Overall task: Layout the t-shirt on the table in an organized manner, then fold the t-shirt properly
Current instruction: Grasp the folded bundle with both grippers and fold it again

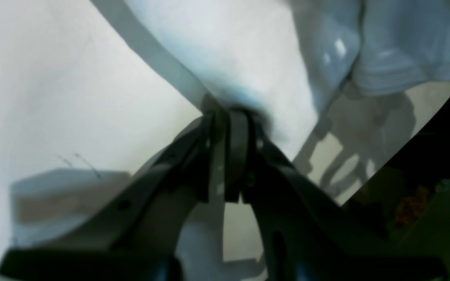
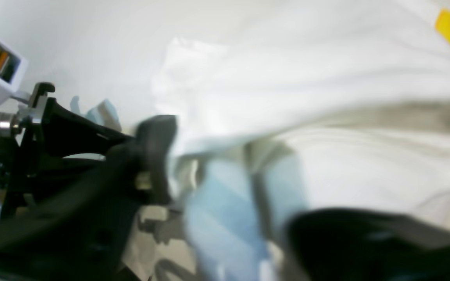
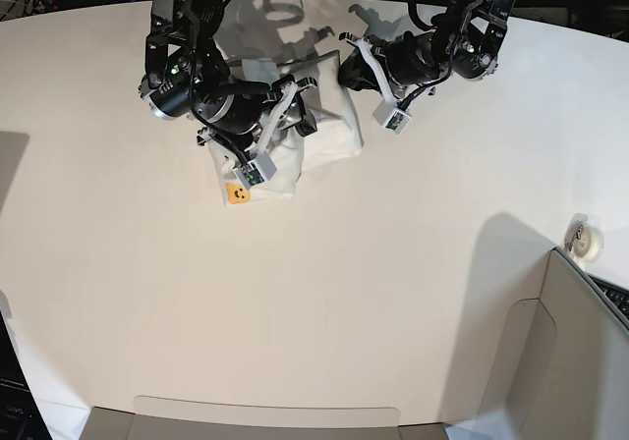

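White, soft cloth is bunched up between the two arms, so the job looks like it is at the start: the t-shirt point(image 3: 295, 140) is not spread out flat yet. On the left of the base view is the right gripper point(image 3: 287, 99). Its black jaws stand apart in the wrist view, with the shirt lying just in front of them, and I think nothing is pinched there. A small yellow smiley patch point(image 3: 237, 193) peeks out of the heap just below this gripper. On the right of the base view, the left gripper point(image 1: 231, 117) has its dark jaws squeezed together on a fold of the shirt, and the cloth hangs away from its tips. The shirt is floppy and wrinkled, with a ribbed edge. The table point(image 3: 324, 302) is smooth, pale and very big. Next, I think the right gripper needs to find a corner and pull the cloth wide.
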You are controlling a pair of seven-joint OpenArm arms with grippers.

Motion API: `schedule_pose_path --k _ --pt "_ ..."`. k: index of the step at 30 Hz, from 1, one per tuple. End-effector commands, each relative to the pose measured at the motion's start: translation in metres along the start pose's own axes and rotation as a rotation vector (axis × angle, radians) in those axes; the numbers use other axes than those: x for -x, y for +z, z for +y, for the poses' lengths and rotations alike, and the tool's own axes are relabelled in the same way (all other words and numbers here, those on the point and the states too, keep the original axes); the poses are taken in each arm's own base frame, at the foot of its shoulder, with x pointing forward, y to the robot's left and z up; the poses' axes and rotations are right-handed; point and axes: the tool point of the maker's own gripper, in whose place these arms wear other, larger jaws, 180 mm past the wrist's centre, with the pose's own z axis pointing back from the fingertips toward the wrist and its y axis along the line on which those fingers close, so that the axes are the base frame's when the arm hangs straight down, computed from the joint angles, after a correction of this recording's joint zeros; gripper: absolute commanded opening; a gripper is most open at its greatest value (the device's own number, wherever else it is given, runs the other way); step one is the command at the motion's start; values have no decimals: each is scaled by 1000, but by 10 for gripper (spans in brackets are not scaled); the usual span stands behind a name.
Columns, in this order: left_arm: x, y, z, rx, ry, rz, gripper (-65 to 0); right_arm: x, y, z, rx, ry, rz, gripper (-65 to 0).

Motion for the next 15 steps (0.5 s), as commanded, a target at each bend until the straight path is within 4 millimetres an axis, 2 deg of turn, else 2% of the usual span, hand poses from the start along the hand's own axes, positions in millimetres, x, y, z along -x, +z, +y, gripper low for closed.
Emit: schedule_pose_path --k 1,3,11,15 --pt "9 1 3 -19 -6 37 -610 -16 6 5 -10 17 -60 -280" --pt "9 1 3 -19 -6 39 -609 -20 8 11 -20 39 -69 -244" --pt "10 1 3 -19 -6 44 -608 -38 1 51 -106 221 -75 -240" --pt "10 1 3 -21 -8 45 -608 -43 0 55 -114 246 -79 -240"
